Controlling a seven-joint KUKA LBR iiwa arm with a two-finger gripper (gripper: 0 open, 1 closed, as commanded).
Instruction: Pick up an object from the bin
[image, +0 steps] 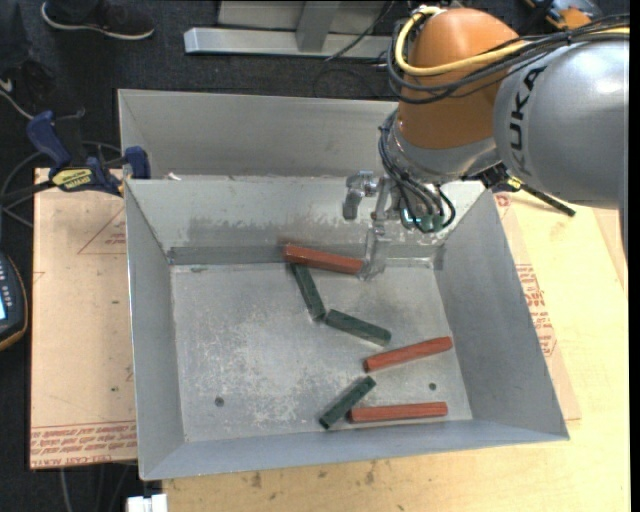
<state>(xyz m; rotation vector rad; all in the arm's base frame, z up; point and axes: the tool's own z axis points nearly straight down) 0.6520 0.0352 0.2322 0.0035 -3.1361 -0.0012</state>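
The gripper is lowered to the bin floor near the rear wall, right of centre. Whether it is released or clenched cannot be told. No item is visible inside it.

Nearest item: the red-brown bar, a slim, straight, matte stick lying flat along the foot of the rear wall. Its right end lies at the gripper's lower tip; contact cannot be confirmed.

Next items outward, all slim flat-lying bars:
- The upper green bar, dark green, lies on a diagonal just below the red-brown bar, with its top end near that bar's left part.
- The middle green bar, dark green, starts near the lower end of the upper green bar and runs right.
- The right red bar lies just below it, tilted slightly upward to the right.
- The lower green bar and the lower red bar lie close to the front wall, their ends meeting or nearly so.

The bin is grey sheet metal with sloped walls and a scuffed, speckled floor.

Above the gripper sits the smooth, rounded orange cover, with yellow cables looped round it. The silver arm link carries black lettering, readable in part as "UKA".
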